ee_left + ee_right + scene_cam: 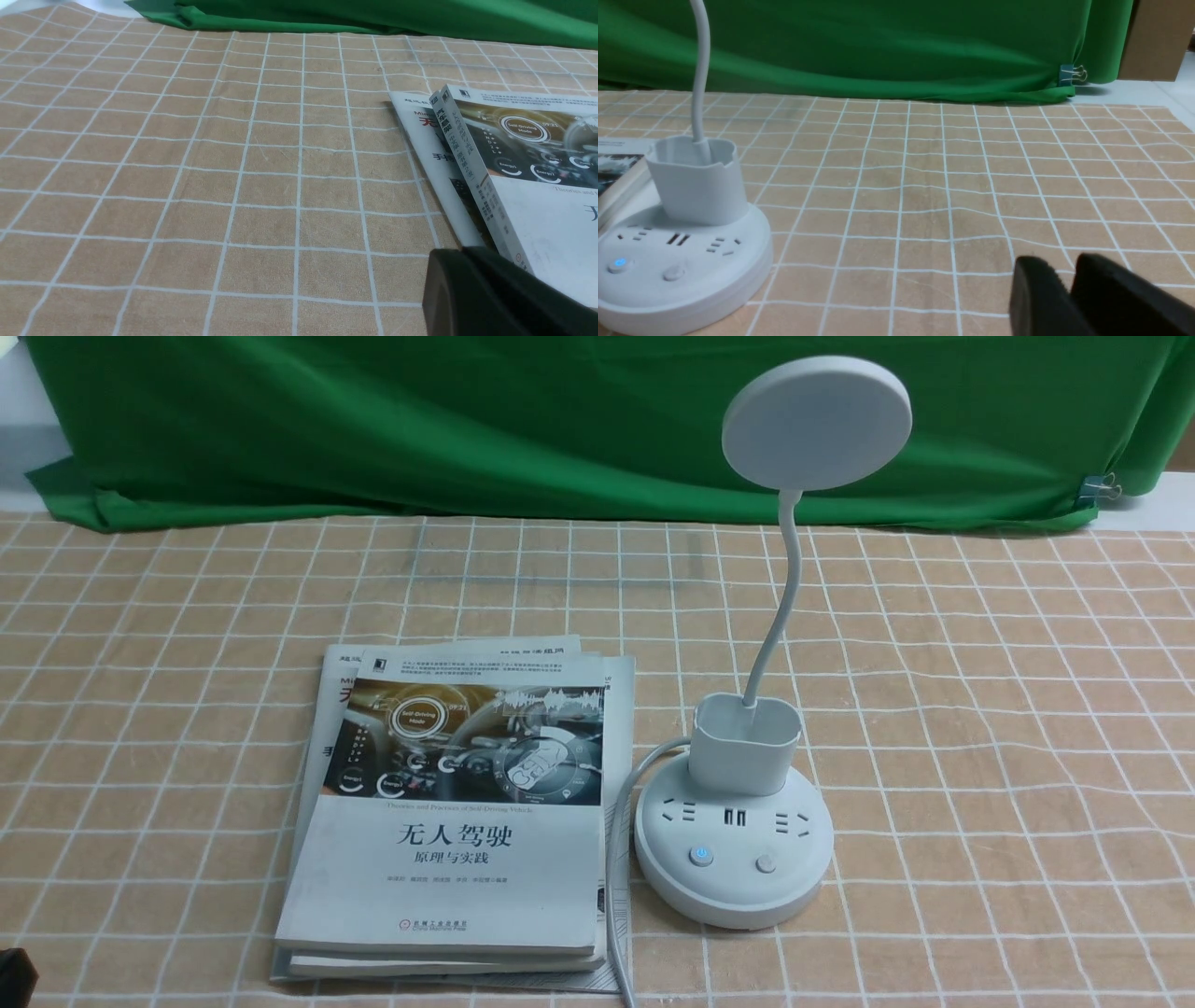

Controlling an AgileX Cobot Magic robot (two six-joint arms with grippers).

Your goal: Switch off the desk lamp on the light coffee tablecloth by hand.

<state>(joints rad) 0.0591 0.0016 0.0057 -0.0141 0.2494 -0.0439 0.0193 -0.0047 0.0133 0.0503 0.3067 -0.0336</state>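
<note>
Left wrist view only: the spine of the top book, facing the left gripper [462, 254], whose dark fingers are together.
Right wrist view only: the right gripper [1065, 273], fingertips slightly apart with nothing between them, and a brown panel [1153, 42] beyond the cloth's edge.
Front view only: the lamp's whole disc head [817, 425]; the right wrist view cuts off the upper neck.
Lamp's place: the desk lamp [735, 859] stands upright on the light coffee tablecloth [980, 756], just right of the book stack [448, 877].
Lamp's look: white round base with sockets, one button [701, 855] glowing blue, the other [766, 863] plain; behind them a cup-shaped holder [745, 747], then a thin curved neck [789, 569] and the flat head.
Tablecloth's look: light tan, with a grid of white lines.
Counts: two grippers, one lamp, two buttons, one pale cable [613, 859], at least three books or booklets, one tablecloth, one green backdrop [467, 420], one binder clip [1094, 490].
</note>
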